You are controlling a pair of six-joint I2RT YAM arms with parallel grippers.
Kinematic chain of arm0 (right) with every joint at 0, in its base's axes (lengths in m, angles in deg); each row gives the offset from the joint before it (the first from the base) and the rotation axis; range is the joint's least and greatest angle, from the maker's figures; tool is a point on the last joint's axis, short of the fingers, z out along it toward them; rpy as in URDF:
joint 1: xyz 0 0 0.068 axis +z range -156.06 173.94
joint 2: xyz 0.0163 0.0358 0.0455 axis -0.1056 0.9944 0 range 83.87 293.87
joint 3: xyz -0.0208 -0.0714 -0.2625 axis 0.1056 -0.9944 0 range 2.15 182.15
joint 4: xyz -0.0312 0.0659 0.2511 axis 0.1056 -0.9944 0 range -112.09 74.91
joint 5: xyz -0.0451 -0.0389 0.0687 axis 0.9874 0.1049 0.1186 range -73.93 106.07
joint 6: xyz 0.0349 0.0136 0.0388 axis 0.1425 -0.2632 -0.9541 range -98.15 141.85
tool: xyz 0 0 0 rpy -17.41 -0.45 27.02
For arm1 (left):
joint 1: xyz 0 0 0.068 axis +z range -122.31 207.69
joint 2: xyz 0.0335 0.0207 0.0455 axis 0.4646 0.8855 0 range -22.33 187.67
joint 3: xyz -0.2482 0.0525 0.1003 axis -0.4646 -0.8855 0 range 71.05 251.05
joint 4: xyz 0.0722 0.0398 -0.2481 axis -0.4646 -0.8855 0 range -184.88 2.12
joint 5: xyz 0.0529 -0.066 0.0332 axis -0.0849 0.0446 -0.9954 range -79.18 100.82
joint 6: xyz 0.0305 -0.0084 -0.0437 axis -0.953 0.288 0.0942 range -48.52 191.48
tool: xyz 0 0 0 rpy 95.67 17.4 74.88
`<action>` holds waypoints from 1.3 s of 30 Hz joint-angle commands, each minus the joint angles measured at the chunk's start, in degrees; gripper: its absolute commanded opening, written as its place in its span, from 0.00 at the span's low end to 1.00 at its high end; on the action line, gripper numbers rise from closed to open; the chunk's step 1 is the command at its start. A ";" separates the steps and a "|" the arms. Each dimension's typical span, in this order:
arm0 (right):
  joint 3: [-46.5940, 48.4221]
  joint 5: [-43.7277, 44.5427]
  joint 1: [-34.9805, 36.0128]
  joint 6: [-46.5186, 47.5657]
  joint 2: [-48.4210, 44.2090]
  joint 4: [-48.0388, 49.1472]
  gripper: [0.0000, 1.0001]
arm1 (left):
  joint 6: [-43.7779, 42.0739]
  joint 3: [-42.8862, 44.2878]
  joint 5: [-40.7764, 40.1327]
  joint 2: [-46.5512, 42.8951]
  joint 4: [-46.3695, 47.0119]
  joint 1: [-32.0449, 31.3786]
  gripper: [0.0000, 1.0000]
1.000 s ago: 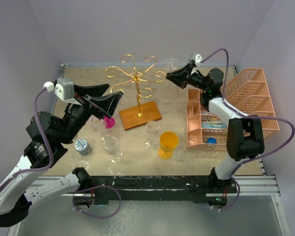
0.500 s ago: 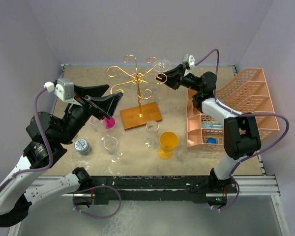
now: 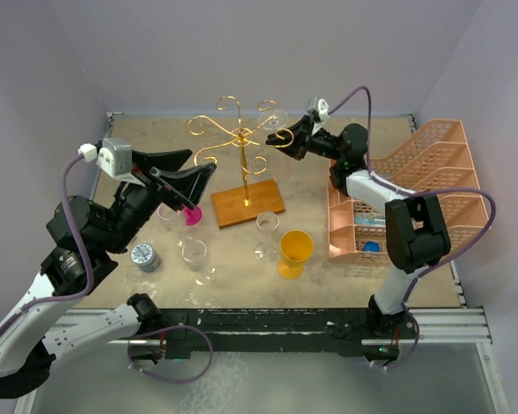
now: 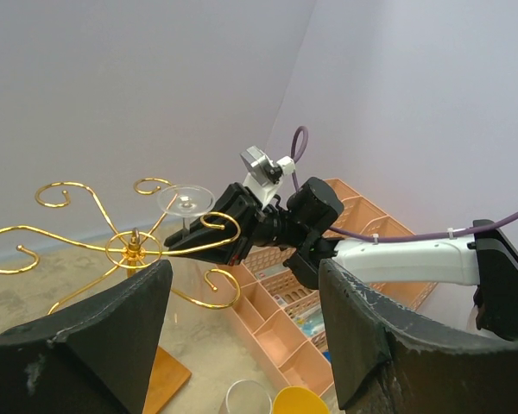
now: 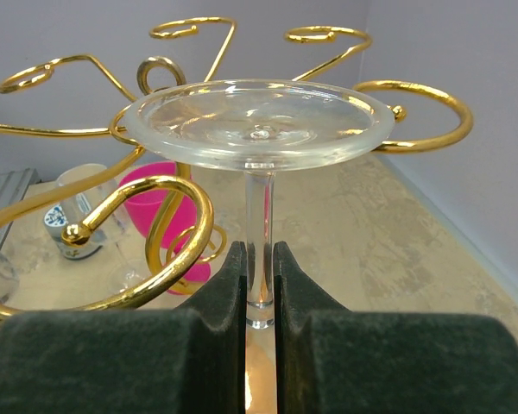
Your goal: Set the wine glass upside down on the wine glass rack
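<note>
The right gripper (image 3: 285, 138) reaches across the far side of the table (image 3: 345, 276) to the right flank of the wine glass rack (image 3: 243, 164). Its 2 dark fingers (image 5: 155, 362) are pressed onto the thin stem of the wine glass (image 5: 257, 121), pinching it with only the stem's width between them. The glass is inverted: its round clear foot is on top and lies about level, while the bowl is hidden below the fingers in the right wrist view. In that view the stem stands between 2 of the rack's gold scroll arms, one curl just beside it on the near left and another curving round at the right. The foot is a little higher than both, and whether glass and wire touch cannot be told. In the left wrist view the foot sits just above a curl at the rack's right side, near the central hub. The rack stands on its flat brown base near the middle of the table. The left gripper (image 3: 202, 161) hangs in the air to the left of the rack, apart from it, its 2 fingers spread wide with nothing between them. Below it stand a pink cup (image 3: 191, 216), 3 clear glasses (image 3: 266, 233), a small tin (image 3: 144, 256) and an orange cup (image 3: 295, 250); a salmon-pink organizer (image 3: 414, 190) sits at the right
</note>
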 commanded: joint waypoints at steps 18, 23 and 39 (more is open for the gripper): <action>-3.67 -5.34 1.07 9.69 -8.48 -2.74 0.00 | -0.95 0.93 -0.55 -0.55 0.83 -0.24 0.66; -6.17 -4.53 1.08 9.97 -10.86 -1.92 0.00 | -0.66 0.65 -0.63 -0.82 0.76 -0.24 0.66; -12.36 9.41 1.07 3.43 -15.85 7.53 0.00 | -0.05 0.26 -0.66 -1.79 -0.14 -0.24 0.67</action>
